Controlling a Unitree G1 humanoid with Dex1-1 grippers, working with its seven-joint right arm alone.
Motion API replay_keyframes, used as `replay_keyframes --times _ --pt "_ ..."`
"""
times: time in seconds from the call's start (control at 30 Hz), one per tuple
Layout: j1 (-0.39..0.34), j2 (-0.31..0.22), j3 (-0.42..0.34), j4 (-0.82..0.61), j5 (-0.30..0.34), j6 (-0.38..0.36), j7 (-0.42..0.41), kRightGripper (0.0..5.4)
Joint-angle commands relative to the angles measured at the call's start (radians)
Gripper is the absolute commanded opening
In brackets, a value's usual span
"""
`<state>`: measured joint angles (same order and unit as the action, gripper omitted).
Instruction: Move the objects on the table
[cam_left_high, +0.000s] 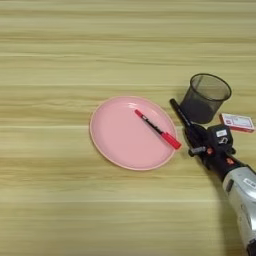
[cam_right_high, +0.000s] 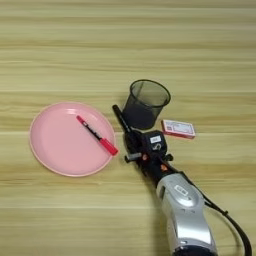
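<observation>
Pale yellowish wood, streaked with horizontal grain, makes up the desk (cam_left_high: 60, 45) that carries everything we see. Our silver forearm (cam_right_high: 182, 210) reaches in from the lower right, ending in the pincer (cam_right_high: 131, 141).

Left of the pincer sits the round pink plate (cam_left_high: 117, 142), and across its right half lies the red-capped marker (cam_left_high: 157, 129), its red cap pointing down toward the pincer. Just beyond the pincer, a little to the right, stands the black mesh cup (cam_right_high: 145, 103), upright. Right of the pincer, near the cup's base, the small red-and-white box (cam_right_high: 178, 128) lies flat on the desk.

The all-black marker (cam_left_high: 179, 112) matters most here. Its long axis runs diagonally, from the upper left beside the plate's rim down and to the right, into the pincer. Its lower end disappears among the black fingers, so we judge the pincer is clamped on it, though black on black leaves us unsure of the exact contact. The free end points away from us, between plate and cup.
</observation>
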<state>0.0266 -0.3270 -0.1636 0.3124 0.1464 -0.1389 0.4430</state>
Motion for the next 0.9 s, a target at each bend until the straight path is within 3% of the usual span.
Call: replay_keyframes --times 0.03,0.9 --pt "-0.021 -0.014 0.002 -0.027 -0.004 0.008 -0.006 1.04" --pt "0.014 -0.018 -0.02 -0.26 0.028 0.043 -0.005 1.04"
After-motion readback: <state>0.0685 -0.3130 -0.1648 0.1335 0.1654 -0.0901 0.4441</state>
